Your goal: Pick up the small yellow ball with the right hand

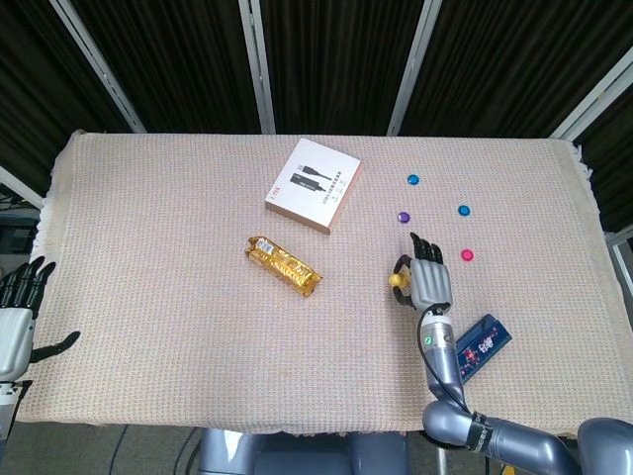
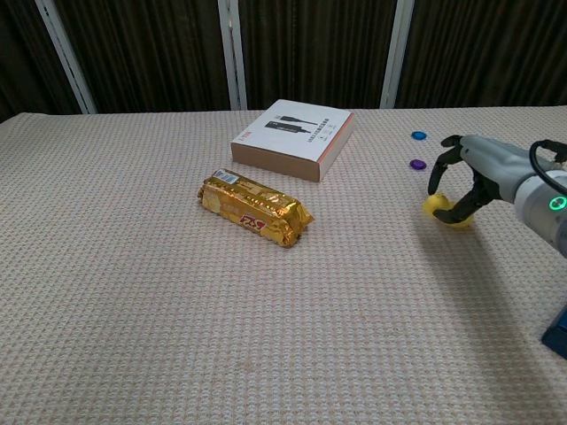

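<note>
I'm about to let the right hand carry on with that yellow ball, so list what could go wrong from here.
1. The right hand holds the small yellow ball only at its fingertips, not wrapped in the palm; it may slip out and roll across the cloth.
2. The purple disc lies close beside the hand; a sweep could knock it.
3. In the head view the hand covers part of the ball, so the hold is hard to judge.

Bright, even light; sharp focus
</note>
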`<state>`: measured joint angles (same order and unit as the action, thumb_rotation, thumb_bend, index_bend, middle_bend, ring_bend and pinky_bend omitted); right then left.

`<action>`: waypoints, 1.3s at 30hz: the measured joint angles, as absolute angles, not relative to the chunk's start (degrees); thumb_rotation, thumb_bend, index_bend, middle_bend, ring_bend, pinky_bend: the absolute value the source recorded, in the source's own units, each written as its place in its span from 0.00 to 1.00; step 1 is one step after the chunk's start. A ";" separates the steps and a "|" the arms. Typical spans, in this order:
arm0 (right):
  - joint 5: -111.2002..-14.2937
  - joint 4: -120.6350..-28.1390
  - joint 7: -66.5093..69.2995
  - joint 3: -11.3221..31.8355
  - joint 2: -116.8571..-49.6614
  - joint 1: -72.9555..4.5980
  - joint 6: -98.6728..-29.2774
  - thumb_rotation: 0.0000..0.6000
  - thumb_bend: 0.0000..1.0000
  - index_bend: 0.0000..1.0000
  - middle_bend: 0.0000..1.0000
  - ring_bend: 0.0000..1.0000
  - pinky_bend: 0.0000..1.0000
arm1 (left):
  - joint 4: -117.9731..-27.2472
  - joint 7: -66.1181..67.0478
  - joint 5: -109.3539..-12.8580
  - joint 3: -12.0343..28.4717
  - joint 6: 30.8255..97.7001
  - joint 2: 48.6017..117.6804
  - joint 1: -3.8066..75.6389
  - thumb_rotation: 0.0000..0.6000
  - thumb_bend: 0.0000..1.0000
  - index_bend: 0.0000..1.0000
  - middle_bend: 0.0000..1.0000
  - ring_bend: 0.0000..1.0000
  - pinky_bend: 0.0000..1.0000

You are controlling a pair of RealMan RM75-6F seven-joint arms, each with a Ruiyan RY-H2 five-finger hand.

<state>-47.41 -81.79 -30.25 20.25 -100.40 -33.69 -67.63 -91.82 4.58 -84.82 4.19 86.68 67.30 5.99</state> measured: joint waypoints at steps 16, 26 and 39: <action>-47.32 -78.29 -27.97 19.28 -100.03 -34.49 -65.69 1.00 0.30 0.48 0.00 0.00 0.00 | -92.35 5.40 -84.82 4.08 86.70 67.14 5.93 1.00 0.02 0.00 0.00 0.00 0.09; -46.74 -75.13 -27.28 19.81 -100.70 -36.07 -63.87 1.00 0.30 0.48 0.00 0.00 0.00 | -92.11 4.88 -85.17 3.91 86.62 67.09 5.96 1.00 0.02 0.00 0.00 0.00 0.09; -46.92 -72.88 -25.35 19.01 -100.53 -35.97 -62.73 1.00 0.30 0.48 0.00 0.00 0.00 | -92.42 5.35 -85.17 3.81 86.51 66.90 5.96 1.00 0.02 0.00 0.00 0.00 0.09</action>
